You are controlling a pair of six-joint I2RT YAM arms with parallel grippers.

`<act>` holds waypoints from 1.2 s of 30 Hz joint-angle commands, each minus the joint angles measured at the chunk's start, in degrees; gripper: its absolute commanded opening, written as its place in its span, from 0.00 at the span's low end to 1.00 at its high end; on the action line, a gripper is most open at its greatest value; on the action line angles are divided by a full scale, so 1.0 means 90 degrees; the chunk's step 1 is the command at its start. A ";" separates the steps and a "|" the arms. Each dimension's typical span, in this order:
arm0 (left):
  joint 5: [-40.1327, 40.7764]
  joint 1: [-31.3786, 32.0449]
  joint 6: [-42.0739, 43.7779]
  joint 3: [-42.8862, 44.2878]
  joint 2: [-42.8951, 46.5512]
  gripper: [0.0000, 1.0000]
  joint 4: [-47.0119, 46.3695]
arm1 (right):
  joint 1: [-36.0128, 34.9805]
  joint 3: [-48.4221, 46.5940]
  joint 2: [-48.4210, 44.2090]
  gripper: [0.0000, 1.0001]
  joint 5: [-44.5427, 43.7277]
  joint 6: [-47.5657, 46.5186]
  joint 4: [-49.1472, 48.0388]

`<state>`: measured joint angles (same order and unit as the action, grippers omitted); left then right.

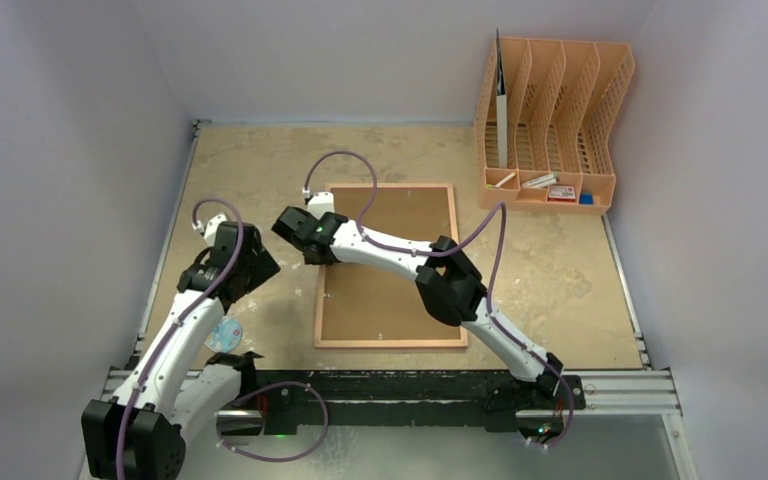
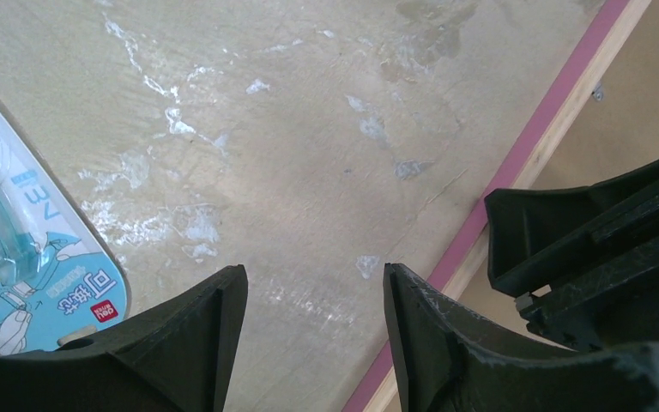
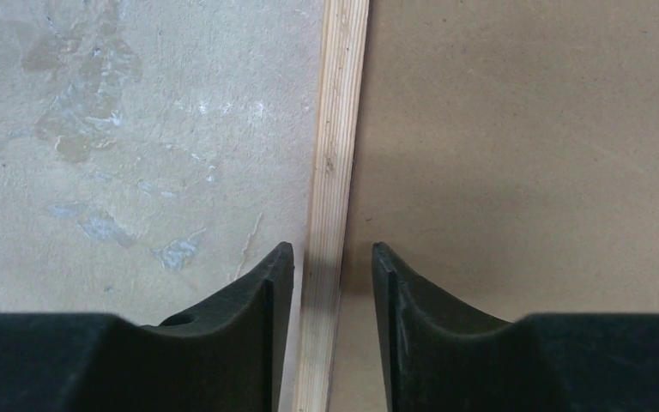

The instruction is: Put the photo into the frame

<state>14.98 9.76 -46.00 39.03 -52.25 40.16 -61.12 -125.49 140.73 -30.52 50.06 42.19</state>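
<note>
- My right tool (image 3: 333, 255) straddles one side rail of the large rectangular pinkish-tan wood picture frame (image 3: 336, 120). One finger is on the worktop side and the other is over the brown hardboard backing sheet (image 3: 523, 154). Slim gaps show on both sides, so it is released, not clenched on anything.
- My left tool (image 2: 315, 273) hangs released and empty over the scuffed beige worktop (image 2: 266, 129), just beside the frame's pink edge and near a blue-and-white blister pack (image 2: 43, 266).
- The frame lies flat, back side up, mid-worktop.
- I can't find the photo's printed face. A thin pale sheet (image 1: 501, 115) stands upright in the orange plastic file rack (image 1: 570, 90); whether that is the photo I cannot tell.
- I judge the frame stiff, but its clear pane breakable and the rail narrow, so I would grip mid-rail and lift gently. The paper print will be light and floppy, so I would pinch its border.
</note>
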 commanded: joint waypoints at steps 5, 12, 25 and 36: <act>-0.0361 -0.0039 -0.0323 -0.0281 0.0168 0.61 -0.0332 | -0.0034 -0.0392 0.0223 0.37 0.0072 -0.0010 0.0320; -0.0850 -0.0037 -0.0557 -0.0787 0.0287 0.61 -0.0678 | -0.0029 -0.0360 0.0328 0.28 0.0100 0.0016 0.0284; -0.2930 -0.0039 -0.0249 -0.1308 0.0352 0.65 -0.1833 | 0.0005 -0.0314 -0.0551 0.00 0.0265 0.0106 0.0012; -0.4403 -0.0039 -0.0079 -0.1385 0.0310 0.66 -0.2544 | 0.0053 0.0836 -0.1841 0.00 0.0879 0.0055 -0.0692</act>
<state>-17.21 9.76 -48.18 27.16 -49.60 22.17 -60.95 -119.13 131.00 -23.88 50.50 40.58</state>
